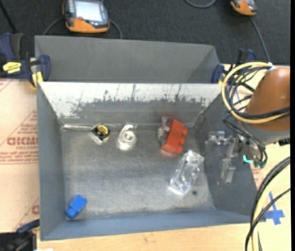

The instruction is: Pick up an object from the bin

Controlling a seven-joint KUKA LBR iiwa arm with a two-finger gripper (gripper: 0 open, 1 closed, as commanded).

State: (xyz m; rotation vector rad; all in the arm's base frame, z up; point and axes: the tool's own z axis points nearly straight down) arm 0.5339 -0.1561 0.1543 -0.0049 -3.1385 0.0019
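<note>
One risk: my gripper [226, 163], whose opening I cannot tell, hangs near the bin's [231, 200] right wall and could scrape it.

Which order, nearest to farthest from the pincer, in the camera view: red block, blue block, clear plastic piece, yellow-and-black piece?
From the pincer, at the right:
1. Clear plastic piece, just to its left.
2. Red block, at the back, right of centre.
3. Yellow-and-black piece, back left.
4. Blue block, front left corner.
</note>
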